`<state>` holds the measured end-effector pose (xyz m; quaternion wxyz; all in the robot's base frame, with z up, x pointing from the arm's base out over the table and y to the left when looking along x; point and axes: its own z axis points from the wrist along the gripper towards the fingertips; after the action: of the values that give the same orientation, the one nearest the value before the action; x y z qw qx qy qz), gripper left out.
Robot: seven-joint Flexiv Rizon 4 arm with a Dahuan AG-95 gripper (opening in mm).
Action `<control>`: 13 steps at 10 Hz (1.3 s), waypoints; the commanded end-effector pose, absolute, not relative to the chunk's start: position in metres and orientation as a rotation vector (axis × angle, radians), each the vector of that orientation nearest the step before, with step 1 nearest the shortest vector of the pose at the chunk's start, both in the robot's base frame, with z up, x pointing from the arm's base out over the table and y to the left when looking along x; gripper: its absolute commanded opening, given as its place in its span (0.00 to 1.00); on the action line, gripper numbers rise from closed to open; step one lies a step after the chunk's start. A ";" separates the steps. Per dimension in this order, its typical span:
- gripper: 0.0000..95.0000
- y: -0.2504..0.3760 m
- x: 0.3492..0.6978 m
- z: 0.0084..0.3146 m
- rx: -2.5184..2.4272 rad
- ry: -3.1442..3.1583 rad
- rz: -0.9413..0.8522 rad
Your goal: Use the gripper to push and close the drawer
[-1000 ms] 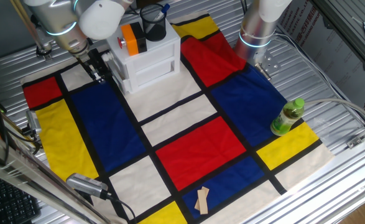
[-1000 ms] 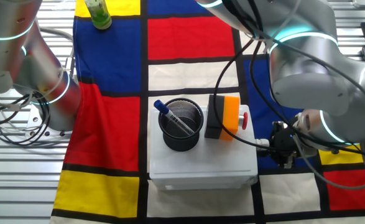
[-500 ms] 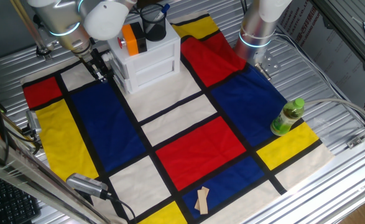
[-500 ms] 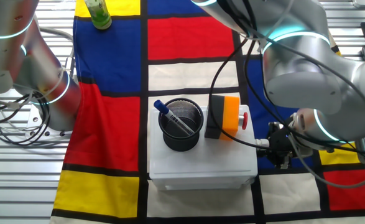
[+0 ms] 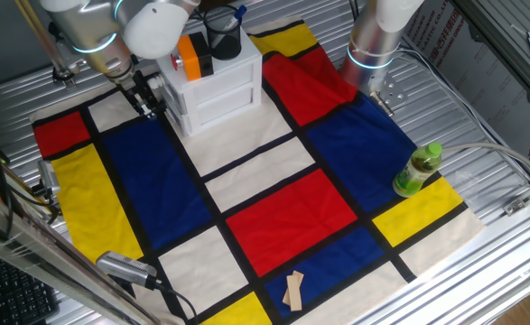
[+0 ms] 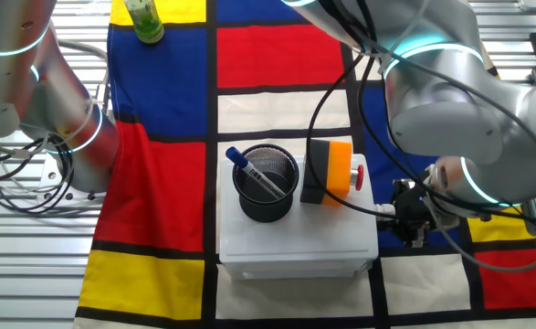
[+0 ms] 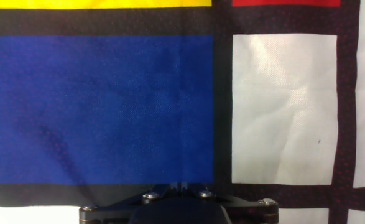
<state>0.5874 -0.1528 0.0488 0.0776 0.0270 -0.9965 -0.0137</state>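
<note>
The white mini cabinet [image 5: 212, 90] [image 6: 297, 239] stands at the back of the checked cloth. Its windowed side [image 5: 225, 102] lies flush. The drawer does not stick out of the cabinet in either fixed view, and its box is hidden inside. My gripper [image 5: 144, 97] [image 6: 415, 222] hangs low right by the cabinet's drawer front, over the blue and white fields. In the hand view the black fingertips [image 7: 178, 185] sit close together with nothing between them, above a blue square.
A black mesh cup [image 6: 266, 185] with a blue pen and an orange-and-black box [image 6: 333, 172] stand on the cabinet. The gripper-less silver arm [image 5: 377, 41] is at the back right. A green bottle [image 5: 418, 169] and tan wooden pieces [image 5: 292, 290] lie on the cloth.
My arm has shifted slightly, bringing the gripper a little closer to the cabinet's drawer front. The cabinet and the other objects have not moved.
</note>
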 end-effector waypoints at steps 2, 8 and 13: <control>0.00 -0.153 0.586 0.050 0.109 -2.987 -0.015; 0.00 -0.158 0.583 0.056 0.119 -2.984 -0.024; 0.00 -0.157 0.581 0.059 0.115 -2.984 -0.033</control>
<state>0.5805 -0.1571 0.0592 0.0770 0.0379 -0.9962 -0.0112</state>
